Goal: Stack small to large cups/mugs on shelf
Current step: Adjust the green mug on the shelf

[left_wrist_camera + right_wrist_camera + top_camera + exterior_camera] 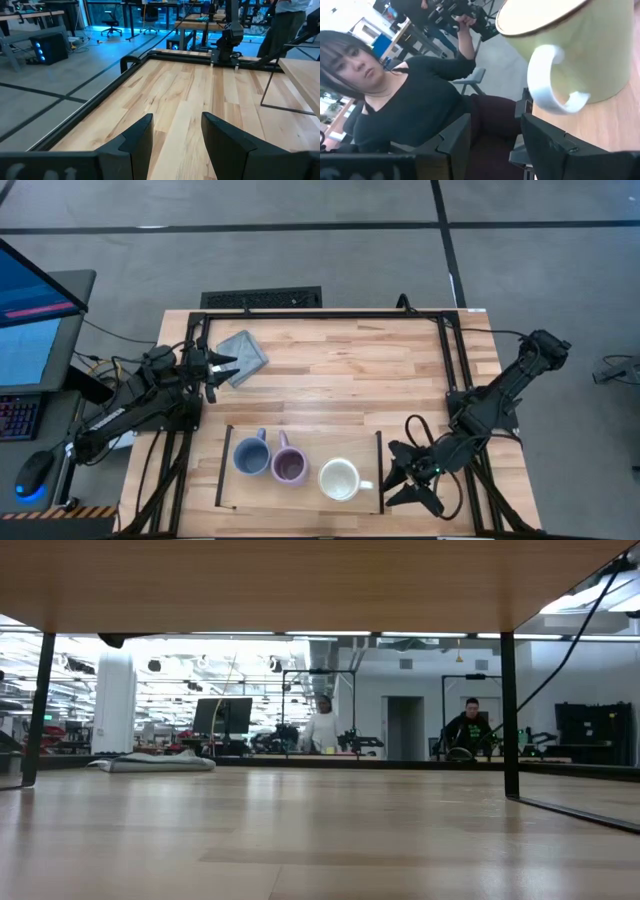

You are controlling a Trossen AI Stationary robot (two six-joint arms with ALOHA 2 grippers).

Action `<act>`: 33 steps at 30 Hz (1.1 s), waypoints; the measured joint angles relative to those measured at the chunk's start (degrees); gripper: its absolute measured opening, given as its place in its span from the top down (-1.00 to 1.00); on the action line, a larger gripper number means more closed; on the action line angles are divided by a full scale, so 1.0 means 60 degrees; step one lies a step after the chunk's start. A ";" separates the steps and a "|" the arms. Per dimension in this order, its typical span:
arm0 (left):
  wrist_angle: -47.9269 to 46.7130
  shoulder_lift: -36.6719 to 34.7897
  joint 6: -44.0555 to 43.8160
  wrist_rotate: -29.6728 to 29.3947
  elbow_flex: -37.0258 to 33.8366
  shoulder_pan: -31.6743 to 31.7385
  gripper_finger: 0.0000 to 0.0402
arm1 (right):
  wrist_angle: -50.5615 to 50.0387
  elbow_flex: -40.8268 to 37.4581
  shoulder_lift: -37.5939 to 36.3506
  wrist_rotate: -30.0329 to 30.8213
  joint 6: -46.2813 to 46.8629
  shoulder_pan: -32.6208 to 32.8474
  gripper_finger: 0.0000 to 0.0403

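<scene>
Three mugs stand upright side by side on the light-wood shelf (300, 498) at the table's near edge: a blue one (249, 454), a lilac-purple one (289, 465) and a white one (339, 479), whose handle (367, 482) points toward the table's right. My right gripper (392, 473) is open, level with the shelf's right end, its fingers pointing at the white mug's handle (551, 85) without touching it. My left gripper (228, 369) is open and empty at the far left, beside a grey pad (244, 355).
The shelf's right black end bar stands between my right gripper and the white mug. In the low view the shelf's underside (300, 580) and its black legs (510, 710) frame bare tabletop. A seated person (405, 105) shows beyond the table's edge.
</scene>
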 joint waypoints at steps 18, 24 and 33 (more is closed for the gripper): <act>0.0004 0.0000 0.0002 -0.0015 0.0000 0.0000 0.21 | 0.0395 0.0000 0.0000 -0.0104 0.0324 -0.0230 0.03; 0.0007 0.0000 0.0004 -0.0020 0.0000 0.0000 0.21 | 0.1003 -0.0004 0.0248 -0.0458 0.0331 -0.0226 0.03; 0.0007 0.0004 0.0004 -0.0262 0.0000 0.0000 0.21 | 0.1423 -0.0004 0.0747 -0.0822 0.0333 -0.0274 0.03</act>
